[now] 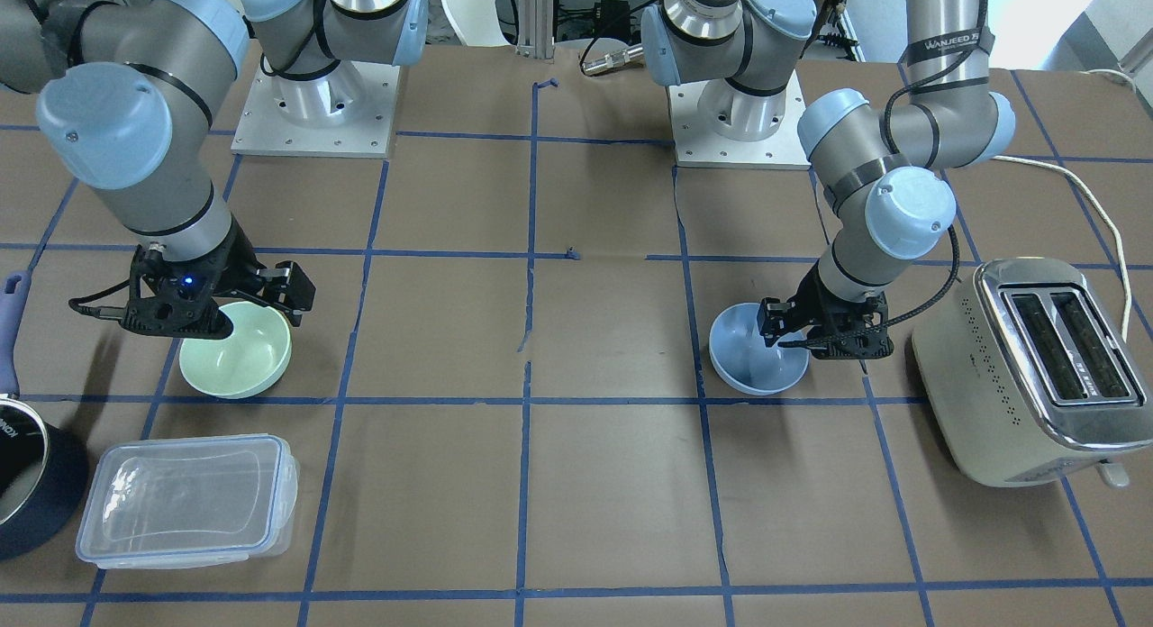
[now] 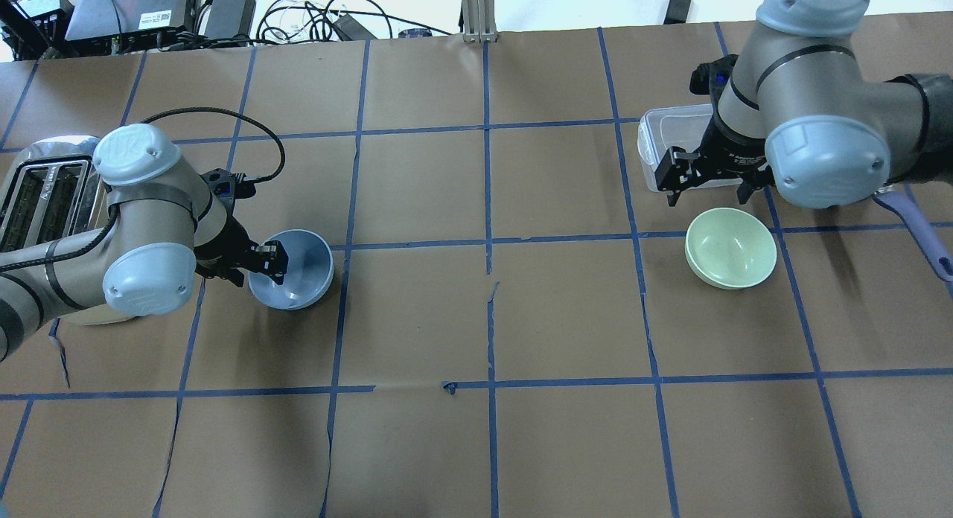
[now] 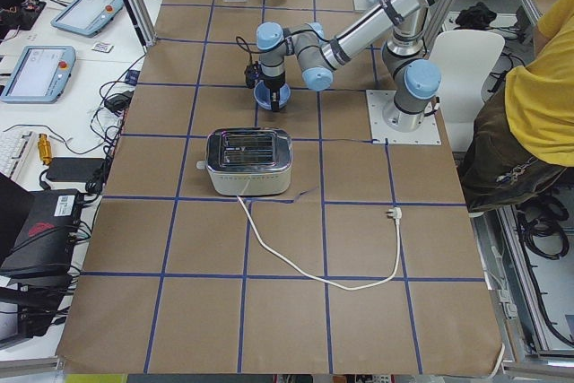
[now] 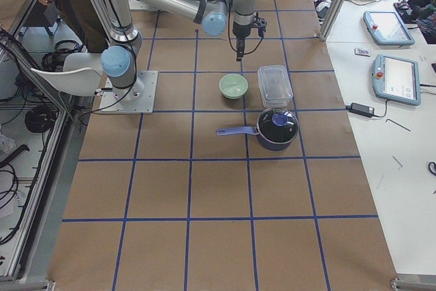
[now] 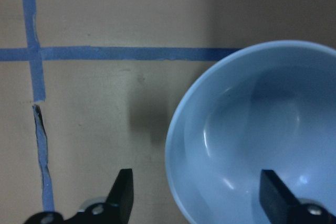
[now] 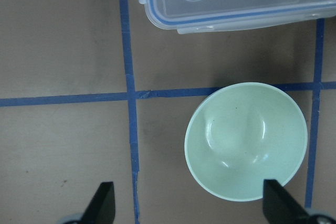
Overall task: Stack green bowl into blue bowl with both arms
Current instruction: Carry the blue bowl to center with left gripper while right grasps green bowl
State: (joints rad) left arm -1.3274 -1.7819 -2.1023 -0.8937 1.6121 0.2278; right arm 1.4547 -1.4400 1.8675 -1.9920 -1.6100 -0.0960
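Robotics lab: tape-gridded table (image 2: 417, 443), teach pendants (image 4: 397, 80) alongside.

Overhead and front views face each other across the bench (image 2: 476, 443); side views look lengthwise; wrist views hover close.

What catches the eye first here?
The left pincer stands open astride the rim of the blue bowl, beside a shiny toaster. The right pincer hangs open over the edge of the green bowl, near a clear box.
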